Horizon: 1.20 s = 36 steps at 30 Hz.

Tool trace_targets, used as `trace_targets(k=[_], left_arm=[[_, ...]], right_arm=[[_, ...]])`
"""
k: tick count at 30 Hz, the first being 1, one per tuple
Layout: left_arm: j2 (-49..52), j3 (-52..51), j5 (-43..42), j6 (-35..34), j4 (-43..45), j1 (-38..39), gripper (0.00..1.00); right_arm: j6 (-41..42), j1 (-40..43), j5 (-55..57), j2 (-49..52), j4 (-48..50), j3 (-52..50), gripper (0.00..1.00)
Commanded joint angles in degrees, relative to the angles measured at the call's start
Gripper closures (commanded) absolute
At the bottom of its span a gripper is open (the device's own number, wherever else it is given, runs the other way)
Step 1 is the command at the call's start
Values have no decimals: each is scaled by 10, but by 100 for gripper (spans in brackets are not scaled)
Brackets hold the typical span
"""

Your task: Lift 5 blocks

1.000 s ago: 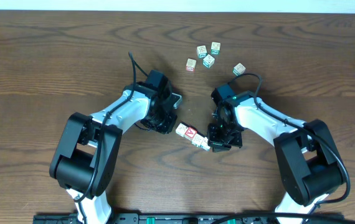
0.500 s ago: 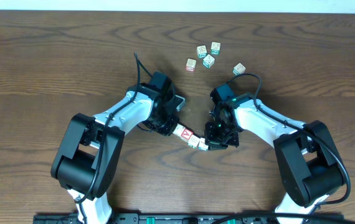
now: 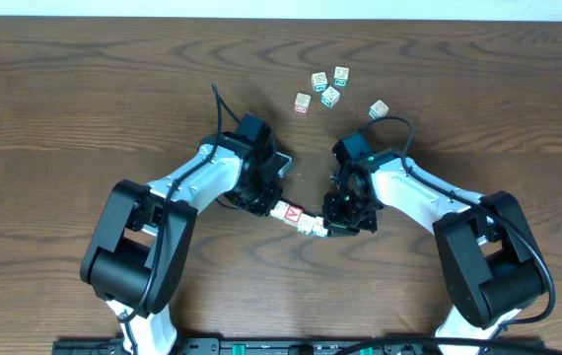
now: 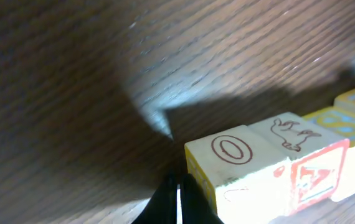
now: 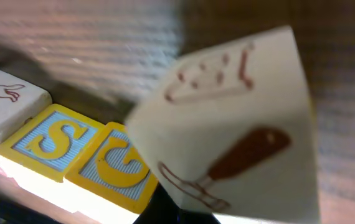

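Left gripper (image 3: 266,204): jaws drawn fully together with nothing between them. In the left wrist view the joined tips meet the end face of the O block (image 4: 227,155).
Right gripper (image 3: 336,224): jaws likewise closed on nothing. In the right wrist view the tips sit just under the brush block (image 5: 240,124), which fills most of that view.
Blocks (image 3: 301,218): five cubes end to end in one short slanting row, pinned between the two grippers near the middle of the table.
Row order, left arm to right arm: O block; A block (image 4: 305,177), with a red face, a red letter and an animal print on top; S block (image 5: 50,140); G block (image 5: 112,165); brush block.
S and G blocks: yellow letters on blue ribbed faces, touching side by side.
Contact with table: the row throws a dark shadow on the wood behind it. Whether it rests on the surface or hangs clear cannot be told.
Loose cubes (image 3: 330,96): four clustered near the far edge of the table, well apart from the row.
Single cube (image 3: 379,109): lying alone to the right of that cluster.
Table (image 3: 64,99): dark brown wood with a pronounced grain.
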State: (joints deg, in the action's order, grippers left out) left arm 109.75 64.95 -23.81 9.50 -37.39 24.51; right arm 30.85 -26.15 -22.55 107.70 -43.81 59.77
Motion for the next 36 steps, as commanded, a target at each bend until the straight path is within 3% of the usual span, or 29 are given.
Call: trace_targets(k=[1, 16, 26, 36], left_arm=[[10, -9, -25, 14, -8, 14, 93], [10, -9, -26, 9, -16, 18, 93], [10, -9, -26, 1, -16, 19, 92], [10, -9, -19, 1, -11, 19, 86]], right_arm=[[3, -2, 90, 58, 47, -24, 99], [-82, 19, 131, 58, 68, -24, 99], [-86, 22, 135, 58, 96, -24, 99], [-92, 22, 155, 58, 60, -24, 99]])
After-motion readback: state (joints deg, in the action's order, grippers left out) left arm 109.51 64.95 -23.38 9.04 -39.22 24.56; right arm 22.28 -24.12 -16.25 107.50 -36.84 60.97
